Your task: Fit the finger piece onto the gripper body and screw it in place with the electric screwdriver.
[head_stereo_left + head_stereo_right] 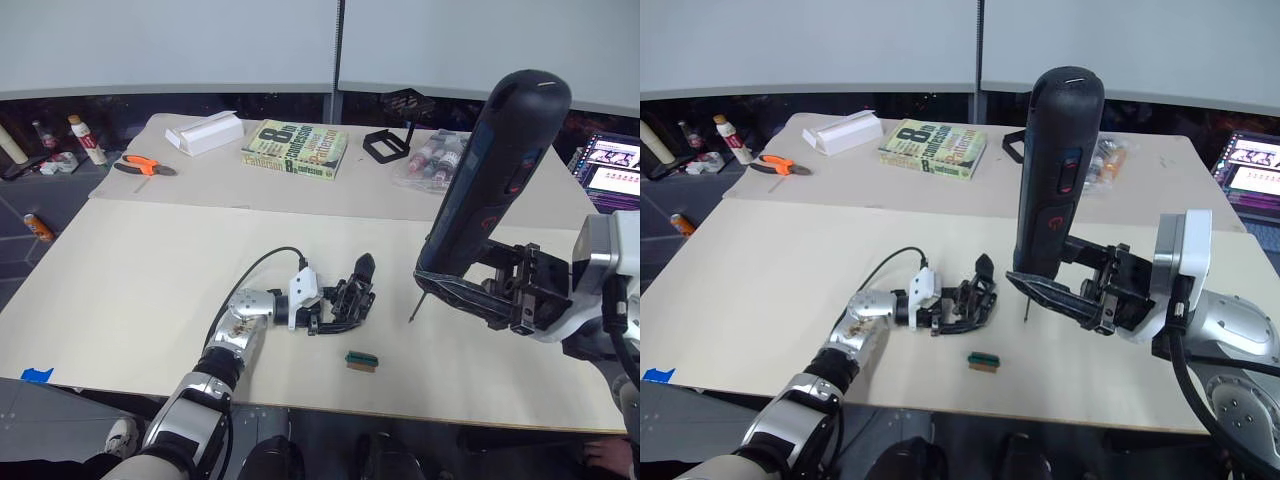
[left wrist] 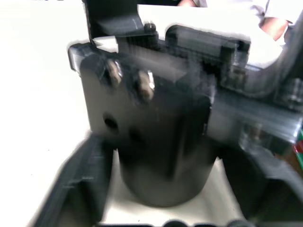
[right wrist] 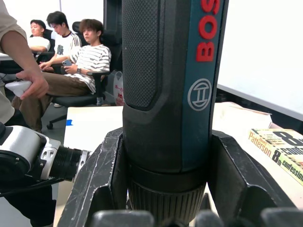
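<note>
Black and thick, the cylindrical electric screwdriver [image 1: 1053, 180] stands clamped in the right tool [image 1: 1065, 290], its bit hovering beside the small black gripper body [image 1: 345, 300] – standing on the pale desk [image 1: 130, 290] between the left tool's open fingers. A tilted bit could slip off the screw – or shove the body askew.

electric screwdriver [image 1: 1055, 180]: black/dark blue, red marks, red lettering | gripper body [image 1: 345, 300]: black | small block [image 1: 360, 360]: green-and-tan | desk [image 1: 130, 290]: pale beige | book [image 1: 295, 148]: green/yellow, black "8" | pliers [image 1: 143, 166]: orange/black handles | box [image 1: 205, 133]: white | person's shirt [image 3: 92, 59]: black-white stripes
</note>
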